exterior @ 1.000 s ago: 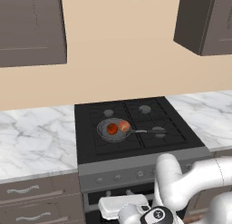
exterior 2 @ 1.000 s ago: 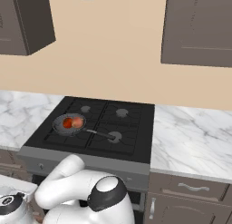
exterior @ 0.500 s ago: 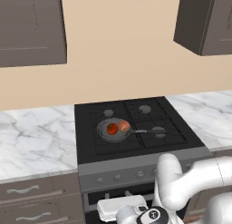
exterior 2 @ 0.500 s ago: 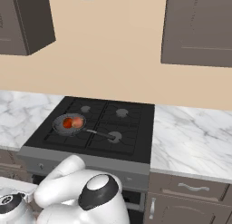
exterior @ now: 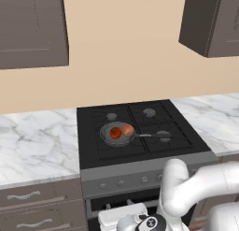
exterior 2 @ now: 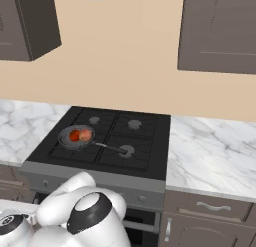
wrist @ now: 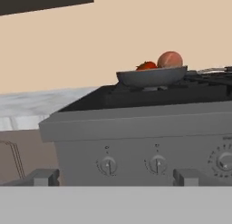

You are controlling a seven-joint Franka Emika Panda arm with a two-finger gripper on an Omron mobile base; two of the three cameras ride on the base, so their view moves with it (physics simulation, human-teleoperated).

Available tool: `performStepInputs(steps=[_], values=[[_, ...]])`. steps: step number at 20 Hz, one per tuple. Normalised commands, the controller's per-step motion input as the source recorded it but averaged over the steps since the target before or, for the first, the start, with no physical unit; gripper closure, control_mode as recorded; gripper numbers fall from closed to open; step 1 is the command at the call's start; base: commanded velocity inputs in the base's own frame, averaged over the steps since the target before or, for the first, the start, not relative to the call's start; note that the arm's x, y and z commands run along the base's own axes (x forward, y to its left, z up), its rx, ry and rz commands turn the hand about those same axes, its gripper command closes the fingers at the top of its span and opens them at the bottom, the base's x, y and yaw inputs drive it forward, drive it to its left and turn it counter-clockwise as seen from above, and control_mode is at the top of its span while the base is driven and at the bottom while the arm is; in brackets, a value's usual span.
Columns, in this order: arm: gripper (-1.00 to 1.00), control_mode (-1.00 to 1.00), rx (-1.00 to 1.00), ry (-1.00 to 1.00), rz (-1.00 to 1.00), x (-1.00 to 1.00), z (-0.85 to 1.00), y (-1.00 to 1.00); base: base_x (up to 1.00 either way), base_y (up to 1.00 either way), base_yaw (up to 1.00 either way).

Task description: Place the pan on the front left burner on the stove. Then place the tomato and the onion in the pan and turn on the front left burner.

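The small dark grey frying pan (exterior: 116, 133) sits on the front left burner holding the red tomato (exterior: 115, 132) and pale onion (exterior: 128, 129). The open, empty end effector (wrist: 116, 177) faces the grey steel panel's small round knobs (wrist: 108, 164). Judging by this, the knob-turning step is in hand; next it must close on the correct knob.

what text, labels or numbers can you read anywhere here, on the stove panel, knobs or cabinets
No readable words, brands or numbers anywhere.
Stove front panel: small marks above the knobs, too small to read.
Rightmost dial: a ring of tick marks, no legible figures.
Pan, tomato, onion: no print.
Cabinets and marble counter: blank.
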Motion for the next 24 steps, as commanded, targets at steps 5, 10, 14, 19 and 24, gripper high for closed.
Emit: performStepInputs(steps=[5, 10, 14, 19, 24], values=[[-1.00, -1.00, 0.00, 0.00, 0.00, 0.25, 0.00, 0.02, 0.00, 0.00, 0.00], [-1.00, -1.00, 0.00, 0.00, 0.00, 0.34, 0.00, 0.01, 0.00, 0.00, 0.00], [-1.00, -1.00, 0.00, 0.00, 0.00, 0.31, -0.06, 0.04, 0.00, 0.00, 0.00], [-1.00, -1.00, 0.00, 0.00, 0.00, 0.33, -0.30, 0.00, 0.00, 0.00, 0.00], [-1.00, -1.00, 0.00, 0.00, 0.00, 0.36, -0.34, 0.00, 0.00, 0.00, 0.00]])
